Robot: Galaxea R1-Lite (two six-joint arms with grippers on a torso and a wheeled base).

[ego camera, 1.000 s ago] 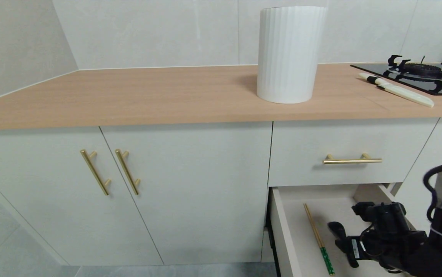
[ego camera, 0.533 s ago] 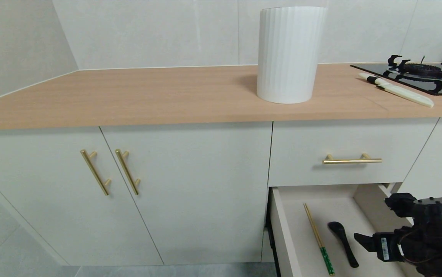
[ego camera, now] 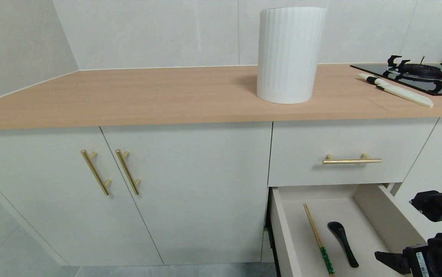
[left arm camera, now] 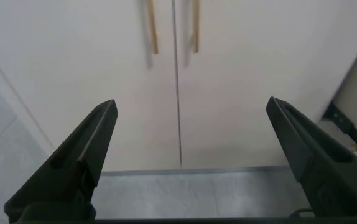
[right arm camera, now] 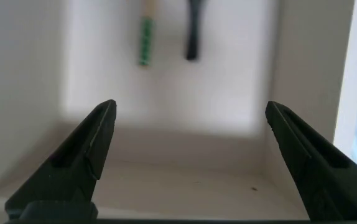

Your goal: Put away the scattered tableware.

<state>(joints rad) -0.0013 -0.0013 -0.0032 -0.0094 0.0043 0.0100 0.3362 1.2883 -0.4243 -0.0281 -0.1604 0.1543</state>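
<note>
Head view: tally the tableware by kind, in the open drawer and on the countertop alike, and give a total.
Pair of chopsticks, in the open drawer: 1
Black spoon, in the same drawer: 1
Knife, on the countertop: 1
Total: 3

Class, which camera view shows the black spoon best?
The head view: the whole black spoon lies in the open drawer beside the chopsticks. The right wrist view catches part of it; the left wrist view faces the cabinet doors.
</note>
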